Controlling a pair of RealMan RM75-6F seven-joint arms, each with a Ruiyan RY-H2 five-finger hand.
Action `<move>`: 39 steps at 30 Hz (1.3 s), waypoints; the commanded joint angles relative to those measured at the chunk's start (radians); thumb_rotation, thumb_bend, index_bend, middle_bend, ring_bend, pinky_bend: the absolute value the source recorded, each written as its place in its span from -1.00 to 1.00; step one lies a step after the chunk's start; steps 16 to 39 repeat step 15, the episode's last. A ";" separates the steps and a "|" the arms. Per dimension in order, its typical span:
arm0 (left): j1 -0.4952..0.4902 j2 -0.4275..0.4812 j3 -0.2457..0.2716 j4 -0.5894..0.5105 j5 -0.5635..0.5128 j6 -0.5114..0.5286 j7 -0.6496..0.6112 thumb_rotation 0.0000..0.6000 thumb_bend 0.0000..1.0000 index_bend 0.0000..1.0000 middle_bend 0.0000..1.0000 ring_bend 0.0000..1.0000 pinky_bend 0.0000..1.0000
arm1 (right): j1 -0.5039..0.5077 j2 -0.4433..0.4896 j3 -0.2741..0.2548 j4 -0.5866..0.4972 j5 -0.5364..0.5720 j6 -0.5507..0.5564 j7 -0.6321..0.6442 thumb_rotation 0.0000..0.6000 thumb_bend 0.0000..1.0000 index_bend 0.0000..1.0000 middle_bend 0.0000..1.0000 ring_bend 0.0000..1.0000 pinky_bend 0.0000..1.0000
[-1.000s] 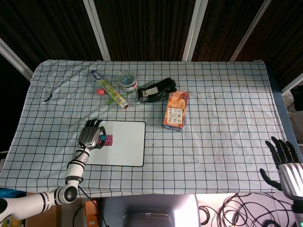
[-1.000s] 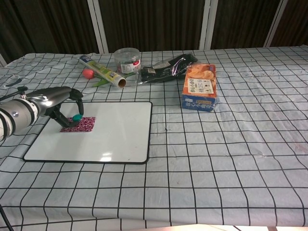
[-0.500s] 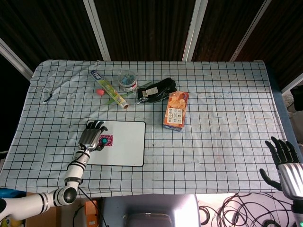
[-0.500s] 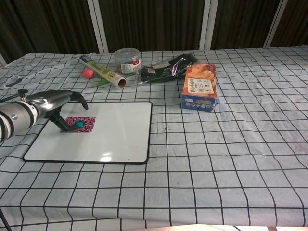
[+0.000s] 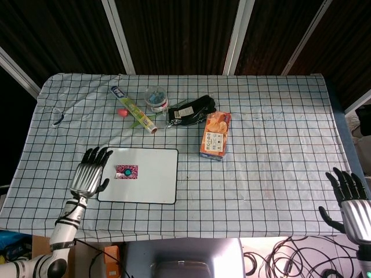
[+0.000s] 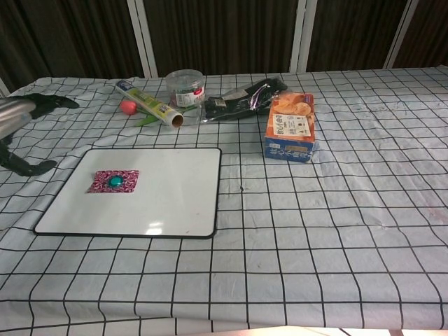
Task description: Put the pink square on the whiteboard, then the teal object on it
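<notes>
The pink square (image 5: 126,171) (image 6: 113,181) lies flat on the left part of the whiteboard (image 5: 153,184) (image 6: 168,199). A small teal object (image 5: 127,172) (image 6: 115,181) rests on the middle of the square. My left hand (image 5: 91,172) (image 6: 21,120) is off the board's left edge, fingers spread and holding nothing. My right hand (image 5: 349,204) hangs past the table's near right corner, fingers spread and empty; the chest view does not show it.
Behind the board lie a foil roll (image 5: 133,108), a red item (image 5: 122,112), a clear tub (image 5: 156,98) and a black pouch (image 5: 193,110). An orange snack box (image 5: 215,136) lies to the board's right. A cable (image 5: 58,119) sits far left.
My left hand let go of the teal object, leaving it on the pink square, and pulled back to the left off the whiteboard. The right hand has stayed put.
</notes>
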 commanded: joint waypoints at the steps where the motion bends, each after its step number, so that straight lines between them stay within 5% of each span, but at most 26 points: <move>1: 0.203 0.131 0.159 -0.114 0.203 0.245 -0.031 1.00 -0.33 -0.88 -0.92 -1.00 -0.88 | 0.005 -0.010 0.002 -0.006 0.009 -0.015 -0.027 1.00 -0.49 -1.00 -1.00 -1.00 -1.00; 5: 0.306 0.144 0.207 -0.085 0.257 0.313 -0.180 1.00 -0.33 -0.96 -0.94 -1.00 -0.90 | 0.013 -0.022 0.007 -0.018 0.020 -0.033 -0.065 1.00 -0.49 -1.00 -1.00 -1.00 -1.00; 11: 0.327 0.151 0.194 -0.029 0.287 0.279 -0.265 1.00 -0.34 -1.00 -0.94 -1.00 -0.91 | 0.028 -0.028 0.018 -0.026 0.035 -0.054 -0.083 1.00 -0.49 -1.00 -1.00 -1.00 -1.00; 39: 0.340 0.135 0.183 -0.010 0.306 0.273 -0.244 1.00 -0.34 -1.00 -0.94 -1.00 -0.91 | 0.030 -0.027 0.017 -0.030 0.038 -0.060 -0.089 1.00 -0.49 -1.00 -1.00 -1.00 -1.00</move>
